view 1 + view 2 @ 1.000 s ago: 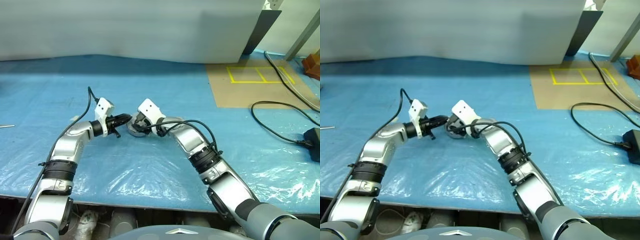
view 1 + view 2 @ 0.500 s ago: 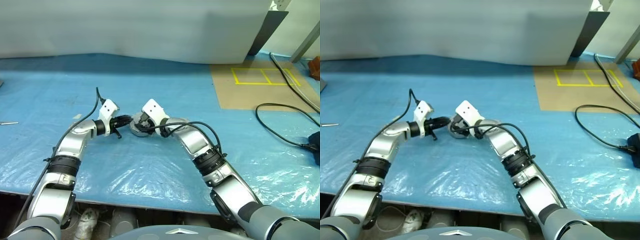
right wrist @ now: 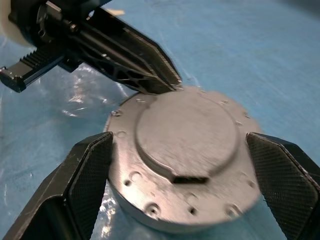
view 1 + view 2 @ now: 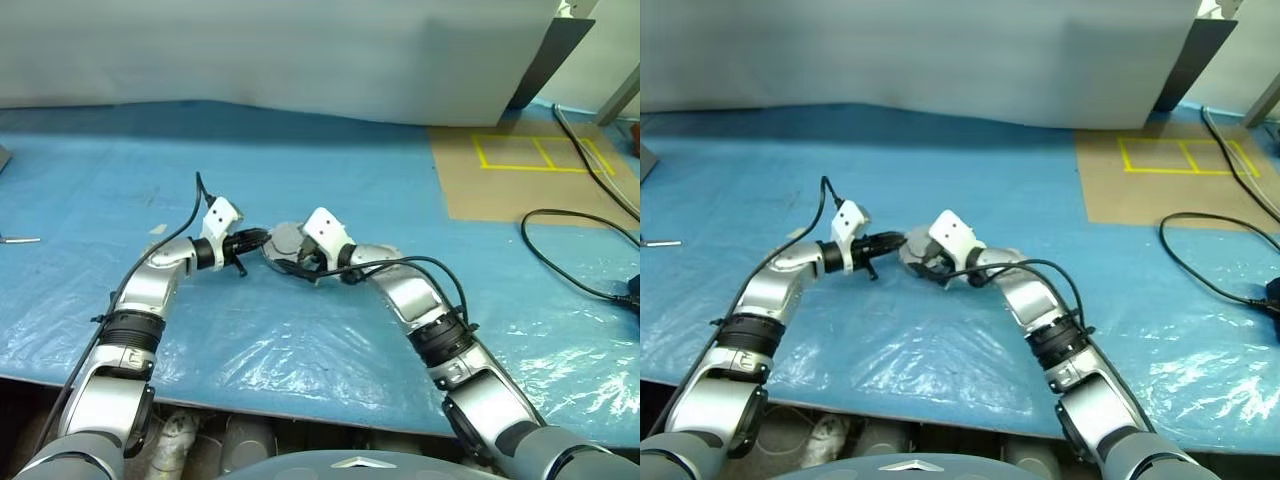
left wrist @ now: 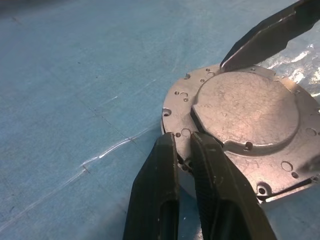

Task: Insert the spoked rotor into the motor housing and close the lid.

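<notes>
Motor housing (image 5: 245, 130) sits on the blue plastic sheet (image 4: 300, 340), about in the middle of the table, between the two grippers. It is round and silver. The side facing up is flat, with a raised round plate in the middle and small holes around the edge. Whether the lid is this top plate cannot be told.

The left gripper (image 5: 182, 145) comes in from the left. Its two black fingers (image 5: 157, 190) are pressed close together — nothing is between them. Their tips touch the near-left edge of the housing.

The right gripper (image 3: 180, 150) comes in from the right. Its fingers (image 3: 85, 170) are spread very wide, one on each side of the housing. They stand just beside the rim and do not squeeze it — small gaps show on both sides.

Far to the right lies a brown board (image 4: 520, 180) with yellow tape lines (image 4: 535, 152). A black cable (image 4: 570, 250) curls on the sheet near it.
</notes>
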Available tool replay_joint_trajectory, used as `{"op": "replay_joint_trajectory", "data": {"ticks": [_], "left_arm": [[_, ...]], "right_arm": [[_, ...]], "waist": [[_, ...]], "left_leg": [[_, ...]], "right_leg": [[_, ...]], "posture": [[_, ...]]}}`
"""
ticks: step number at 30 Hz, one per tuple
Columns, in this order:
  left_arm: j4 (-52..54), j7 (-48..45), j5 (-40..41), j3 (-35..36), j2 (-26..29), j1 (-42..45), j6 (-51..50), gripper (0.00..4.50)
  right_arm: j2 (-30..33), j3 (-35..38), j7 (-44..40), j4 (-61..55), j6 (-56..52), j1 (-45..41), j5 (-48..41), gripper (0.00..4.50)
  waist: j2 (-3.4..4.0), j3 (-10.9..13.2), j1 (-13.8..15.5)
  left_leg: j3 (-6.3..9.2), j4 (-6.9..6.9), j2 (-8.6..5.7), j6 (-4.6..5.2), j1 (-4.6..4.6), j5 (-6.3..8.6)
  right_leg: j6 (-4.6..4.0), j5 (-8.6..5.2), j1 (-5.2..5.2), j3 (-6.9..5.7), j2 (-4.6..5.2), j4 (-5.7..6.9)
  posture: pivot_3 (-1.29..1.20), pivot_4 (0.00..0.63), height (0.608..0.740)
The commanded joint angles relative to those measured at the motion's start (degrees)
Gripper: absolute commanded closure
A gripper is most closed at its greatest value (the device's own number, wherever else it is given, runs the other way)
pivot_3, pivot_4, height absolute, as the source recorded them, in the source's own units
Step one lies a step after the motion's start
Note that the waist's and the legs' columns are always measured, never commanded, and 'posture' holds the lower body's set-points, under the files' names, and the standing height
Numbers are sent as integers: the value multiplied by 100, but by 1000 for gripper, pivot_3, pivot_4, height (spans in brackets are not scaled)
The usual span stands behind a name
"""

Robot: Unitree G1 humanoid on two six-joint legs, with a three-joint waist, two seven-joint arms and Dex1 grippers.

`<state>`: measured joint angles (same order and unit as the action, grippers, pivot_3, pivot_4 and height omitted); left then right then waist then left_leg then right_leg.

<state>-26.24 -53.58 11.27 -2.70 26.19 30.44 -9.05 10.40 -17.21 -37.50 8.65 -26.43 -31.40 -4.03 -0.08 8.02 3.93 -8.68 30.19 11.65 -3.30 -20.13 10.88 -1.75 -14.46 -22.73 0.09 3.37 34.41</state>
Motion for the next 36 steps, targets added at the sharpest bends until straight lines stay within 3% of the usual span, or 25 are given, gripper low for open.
{"op": "replay_joint_trajectory", "data": {"ticks": [1, 6, 10, 13, 23, 33, 36], "left_arm": [[-136, 2, -126, -72, 19, -45, -24, 3983], [-201, -7, -147, -69, 28, -45, 27, 3983], [-240, -13, -151, -70, 33, -37, 63, 3983], [-298, -1, -161, -66, 34, -22, 101, 3983], [-412, -17, -188, -60, 81, 25, 179, 3983], [-369, -42, -170, -63, 87, 8, 160, 3983], [-407, -28, -178, -61, 80, 36, 168, 3983]], "right_arm": [[18, 798, -294, -622, -476, 43, -932, 27], [178, 1768, -276, -709, -2254, 165, -2087, 27], [383, 1791, -414, -578, -3778, 510, -2652, 27], [290, 1884, -397, -580, -4344, 690, -3007, 27], [-852, 3005, 679, 500, -3913, 160, -3272, 27], [-1098, 2831, 968, 810, -3368, 23, -3200, 27], [-1153, 2715, 981, 844, -3340, 99, -3168, 594]], "waist": [[-5, 28, -2], [-8, 44, -3], [-8, 44, 7], [-5, 46, 0], [-4, 46, 0], [-4, 46, -1], [-4, 46, -1]], "left_leg": [[1, 0, -5, 0, -5, 0], [10, 1, -12, -8, -9, 4], [16, 1, -12, -14, -10, 7], [15, 4, -13, -17, -2, 8], [11, 20, 1, -17, 10, 9], [11, 21, 2, -18, 11, 8], [11, 23, 2, -18, 11, 8]], "right_leg": [[-1, 1, -3, -2, -3, 0], [-4, 2, -13, -5, -16, 18], [-5, 2, -7, -9, -19, 14], [-6, 2, -2, -8, -19, 16], [-19, -5, 10, -11, -17, 25], [-19, -5, 12, -15, -18, 31], [-19, -5, 12, -14, -18, 31]], "posture": [[0, 150, 740], [0, 150, 740], [0, 150, 740], [0, 150, 740], [0, 150, 740], [0, 150, 740], [0, 150, 740]]}}
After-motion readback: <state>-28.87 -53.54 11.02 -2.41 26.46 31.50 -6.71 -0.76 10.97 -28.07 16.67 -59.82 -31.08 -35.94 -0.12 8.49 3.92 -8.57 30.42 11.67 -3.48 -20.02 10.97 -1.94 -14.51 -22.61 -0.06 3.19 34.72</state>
